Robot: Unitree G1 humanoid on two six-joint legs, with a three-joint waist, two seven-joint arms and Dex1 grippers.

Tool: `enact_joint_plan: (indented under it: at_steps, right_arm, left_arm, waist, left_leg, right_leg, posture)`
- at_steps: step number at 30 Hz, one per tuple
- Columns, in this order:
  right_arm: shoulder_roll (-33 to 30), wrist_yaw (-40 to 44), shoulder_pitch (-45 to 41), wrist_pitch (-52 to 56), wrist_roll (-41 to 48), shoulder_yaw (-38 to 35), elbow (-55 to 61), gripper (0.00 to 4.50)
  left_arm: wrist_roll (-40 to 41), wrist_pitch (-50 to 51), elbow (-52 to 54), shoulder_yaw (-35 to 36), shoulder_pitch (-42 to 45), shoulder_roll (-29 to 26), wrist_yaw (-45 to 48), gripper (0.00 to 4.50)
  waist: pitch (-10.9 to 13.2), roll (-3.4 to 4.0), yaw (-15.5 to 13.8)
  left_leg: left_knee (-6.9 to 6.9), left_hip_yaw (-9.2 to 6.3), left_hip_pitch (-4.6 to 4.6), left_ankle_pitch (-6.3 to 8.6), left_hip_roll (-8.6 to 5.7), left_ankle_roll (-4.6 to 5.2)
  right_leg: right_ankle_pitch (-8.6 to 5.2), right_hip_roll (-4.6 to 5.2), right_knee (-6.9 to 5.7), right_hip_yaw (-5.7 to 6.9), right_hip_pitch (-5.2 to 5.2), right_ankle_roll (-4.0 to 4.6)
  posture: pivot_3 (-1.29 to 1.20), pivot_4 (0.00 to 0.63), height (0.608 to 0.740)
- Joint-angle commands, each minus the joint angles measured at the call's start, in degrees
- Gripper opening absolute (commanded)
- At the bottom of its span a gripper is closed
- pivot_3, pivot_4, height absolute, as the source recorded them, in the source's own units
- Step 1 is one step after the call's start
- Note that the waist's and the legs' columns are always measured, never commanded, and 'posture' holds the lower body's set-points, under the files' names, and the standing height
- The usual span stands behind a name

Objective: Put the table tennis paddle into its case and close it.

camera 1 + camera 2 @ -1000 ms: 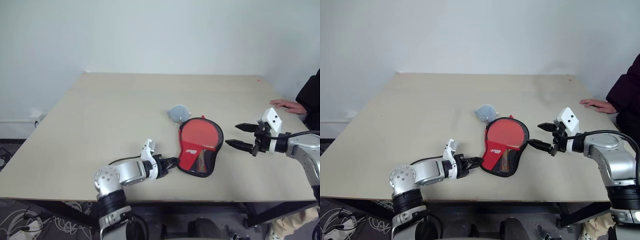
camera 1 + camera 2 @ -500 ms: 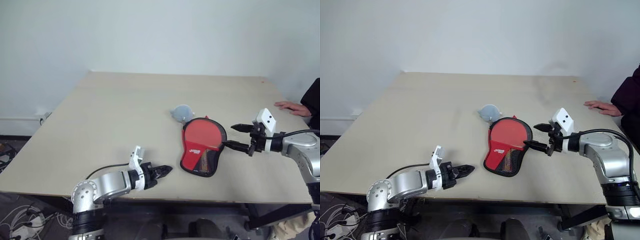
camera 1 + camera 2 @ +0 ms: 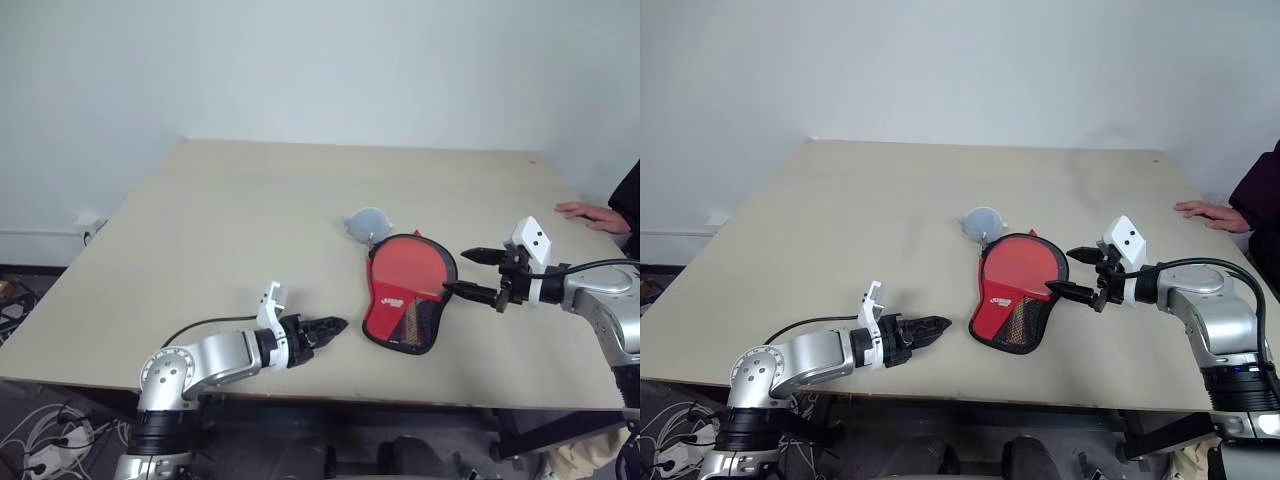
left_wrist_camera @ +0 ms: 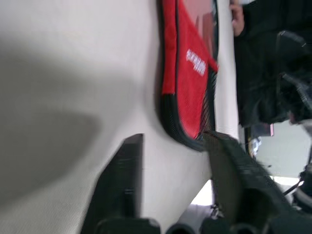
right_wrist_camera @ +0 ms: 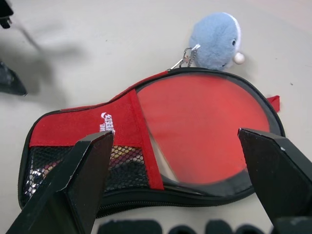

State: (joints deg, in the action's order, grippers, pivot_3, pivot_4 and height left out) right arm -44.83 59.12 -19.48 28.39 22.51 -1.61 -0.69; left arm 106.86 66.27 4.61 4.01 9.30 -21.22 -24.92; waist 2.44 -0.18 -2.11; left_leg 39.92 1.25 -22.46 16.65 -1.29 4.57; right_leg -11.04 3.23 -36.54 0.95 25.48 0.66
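The left gripper (image 3: 937, 325) is seen low over the desk (image 3: 840, 220) near its front edge, its 2 fingers parted and holding nothing, pointed toward the case (image 3: 1015, 295) but clear of it. The case lies toward the desk's front right, with the table tennis paddle (image 5: 204, 122) seated inside (red face showing in the round end, handle under the mesh panel), and a grey fuzzy charm (image 3: 982, 221) just behind it. The right gripper (image 3: 1077, 272) hovers at the case's right rim, fingers spread wide and empty. The closing step is judged to remain: the case should be pinned at 1 end by 1 gripper while the zip pull is sought beside the charm and drawn steadily along the rim.
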Motion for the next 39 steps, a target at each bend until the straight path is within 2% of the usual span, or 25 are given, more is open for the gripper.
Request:
enact_joint_plan:
  at_steps: [1,2,10,21,30,39]
  right_arm:
    - [-0.2,0.3,-0.6,-0.9,0.3,-1.3,0.7,4.42]
    - [-0.3,0.4,-0.5,-0.9,0.3,-1.3,0.8,4.42]
    - [0.0,0.2,-0.7,-0.8,0.2,-1.2,0.7,4.42]
    - [0.0,-0.2,0.1,-0.4,0.5,-1.5,1.6,4.42]
    - [0.3,-0.9,0.7,0.0,0.7,-1.9,2.4,4.42]
    - [0.3,-1.2,1.2,0.4,0.9,-2.0,3.1,4.42]
  left_arm:
    - [4.1,-2.8,-0.8,-1.8,1.3,0.1,-1.0,3.22]
    - [4.9,-3.6,-1.2,-2.3,1.4,0.3,-1.4,3.49]
    - [6.1,-5.4,-6.8,-4.7,4.8,2.7,-2.7,3.49]
    - [2.6,-5.0,-12.9,-6.0,9.1,5.9,-1.2,3.49]
    - [-2.4,-3.8,-17.6,-5.1,12.2,8.4,0.4,3.49]
    - [-8.8,-3.9,-21.3,-3.1,15.3,13.9,2.8,3.49]
  waist:
    - [0.0,0.0,0.0]
    - [0.0,0.0,0.0]
    - [0.0,0.0,0.0]
    - [0.0,-0.02,0.0]
    - [0.0,-0.03,-0.1]
    - [0.0,-0.05,-0.1]
  left_leg:
    - [0.01,0.0,0.0,0.0,0.0,0.01]
    - [0.02,0.0,0.0,-0.01,0.0,0.03]
    - [0.07,0.0,-0.02,-0.13,-0.01,0.11]
    - [0.16,0.02,-0.03,-0.27,-0.08,0.2]
    - [0.17,0.02,-0.03,-0.57,-0.18,0.41]
    - [0.26,0.02,-0.04,-0.75,-0.25,0.49]
  right_leg:
    - [0.01,0.0,0.0,0.0,-0.01,0.01]
    - [0.01,0.0,0.0,0.0,-0.01,0.02]
    - [0.05,-0.06,0.0,0.02,-0.04,0.06]
    - [0.07,-0.18,-0.01,-0.03,-0.12,0.06]
    - [0.01,-0.22,-0.02,-0.06,-0.18,-0.08]
    - [0.12,-0.11,0.01,-0.11,-0.27,-0.18]
  posture:
    - [0.0,0.0,0.729]
    - [0.0,0.0,0.729]
    - [0.0,0.0,0.729]
    - [0.0,0.0,0.729]
    - [0.0,0.0,0.729]
    - [0.0,0.0,0.729]
